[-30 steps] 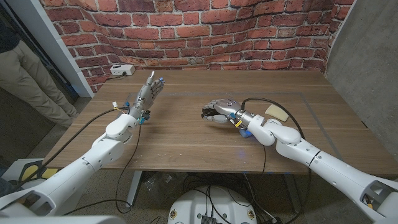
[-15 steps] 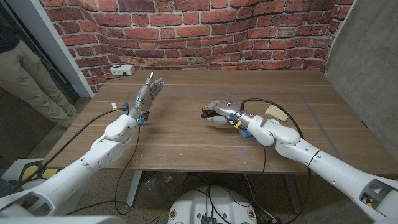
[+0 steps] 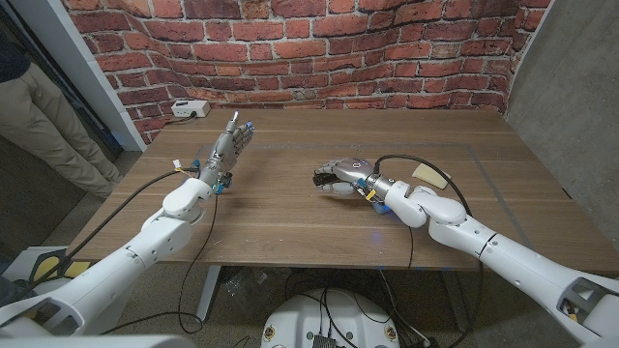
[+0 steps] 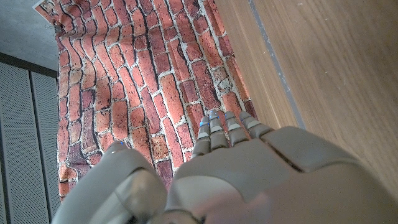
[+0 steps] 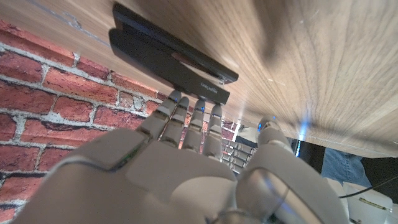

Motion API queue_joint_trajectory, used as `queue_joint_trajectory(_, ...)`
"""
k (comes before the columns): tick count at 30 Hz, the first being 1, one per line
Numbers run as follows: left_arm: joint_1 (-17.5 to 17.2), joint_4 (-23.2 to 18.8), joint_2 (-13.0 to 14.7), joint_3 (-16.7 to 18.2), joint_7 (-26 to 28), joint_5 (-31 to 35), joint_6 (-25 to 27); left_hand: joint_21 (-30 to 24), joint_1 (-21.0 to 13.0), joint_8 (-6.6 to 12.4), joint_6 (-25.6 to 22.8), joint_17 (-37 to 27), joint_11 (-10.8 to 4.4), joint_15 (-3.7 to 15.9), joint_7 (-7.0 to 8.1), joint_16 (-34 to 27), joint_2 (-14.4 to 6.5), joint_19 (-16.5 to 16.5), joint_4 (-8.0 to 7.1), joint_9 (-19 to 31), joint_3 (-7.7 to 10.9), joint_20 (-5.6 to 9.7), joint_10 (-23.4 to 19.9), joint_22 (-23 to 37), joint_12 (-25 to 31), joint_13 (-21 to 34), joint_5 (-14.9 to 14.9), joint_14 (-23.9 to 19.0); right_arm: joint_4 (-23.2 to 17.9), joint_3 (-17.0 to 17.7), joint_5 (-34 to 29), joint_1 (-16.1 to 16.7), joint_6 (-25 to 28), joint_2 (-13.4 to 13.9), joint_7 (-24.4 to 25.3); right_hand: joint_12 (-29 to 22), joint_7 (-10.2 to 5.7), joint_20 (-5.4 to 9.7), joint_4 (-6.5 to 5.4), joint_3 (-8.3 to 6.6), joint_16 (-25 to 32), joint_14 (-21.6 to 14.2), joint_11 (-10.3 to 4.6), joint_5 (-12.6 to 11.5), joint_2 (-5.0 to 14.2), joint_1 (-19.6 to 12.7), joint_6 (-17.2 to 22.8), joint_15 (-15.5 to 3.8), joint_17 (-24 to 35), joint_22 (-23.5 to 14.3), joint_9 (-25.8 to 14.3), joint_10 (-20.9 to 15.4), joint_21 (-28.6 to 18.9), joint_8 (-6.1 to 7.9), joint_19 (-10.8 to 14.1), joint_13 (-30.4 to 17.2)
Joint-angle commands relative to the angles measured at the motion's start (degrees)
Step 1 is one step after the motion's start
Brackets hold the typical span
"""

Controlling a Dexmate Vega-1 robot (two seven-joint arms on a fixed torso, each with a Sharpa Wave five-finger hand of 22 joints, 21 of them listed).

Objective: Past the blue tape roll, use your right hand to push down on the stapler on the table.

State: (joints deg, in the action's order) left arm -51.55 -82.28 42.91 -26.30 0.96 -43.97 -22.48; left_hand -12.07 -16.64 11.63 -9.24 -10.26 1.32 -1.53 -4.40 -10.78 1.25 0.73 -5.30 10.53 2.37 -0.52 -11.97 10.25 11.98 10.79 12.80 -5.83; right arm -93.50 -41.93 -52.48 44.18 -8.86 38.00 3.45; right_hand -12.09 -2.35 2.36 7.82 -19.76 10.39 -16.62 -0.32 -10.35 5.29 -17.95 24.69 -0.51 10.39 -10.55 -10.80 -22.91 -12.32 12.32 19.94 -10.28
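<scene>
Head view: right hand [image 3: 340, 178] stays over stapler [image 3: 322, 176], barely shifted.

— Where did the stapler [image 5: 171, 57] lie?
— On the table [image 3: 290, 208], near its middle, with the right hand [image 3: 340, 176] on top of it.
— And the left hand [image 3: 224, 147]?
— Well apart, over the table's left side. A socket box [image 3: 189, 109] sat at the far left corner, by the wall [image 3: 290, 48].
</scene>
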Motion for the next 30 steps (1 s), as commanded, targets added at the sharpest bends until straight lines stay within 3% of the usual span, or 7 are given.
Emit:
queue_joint_trajectory(1,-0.12,-0.71,0.46,0.0,0.55,0.16,0.86,0.03,-0.2,0.11,-0.51,-0.3,0.0,0.1,0.3,-0.2,-0.24,0.23,-0.27,0.1,-0.45,-0.38,-0.51,0.23,0.07,0.12,0.22,-0.46,2.1,-0.73,1.07,-0.52,-0.19,-0.26,-1.47,-0.38,-0.01,0.9,-0.24,-0.13,0.41,-0.69,0.03,0.22,-0.28,0.31,0.81,-0.27,0.13,-0.3,-0.09,-0.81,-0.63,0.4,0.66,-0.26)
queue_joint_trajectory(30,-0.55,-0.43,0.12,-0.08,0.57,0.07,0.54,0.07,-0.3,0.05,-0.73,-0.29,-0.01,0.15,0.26,-0.14,-0.4,0.21,-0.28,0.1,-0.71,-0.47,-0.66,0.23,0.0,0.13,0.26,-0.51,4.57,-3.34,0.39,-1.61,0.45,-0.39,-5.65,-0.57,0.08,1.03,-0.24,-0.33,0.36,-1.31,-0.12,0.15,-0.19,0.35,3.22,-0.37,0.11,-0.35,-0.07,-1.75,-0.77,0.83,1.09,-0.25)
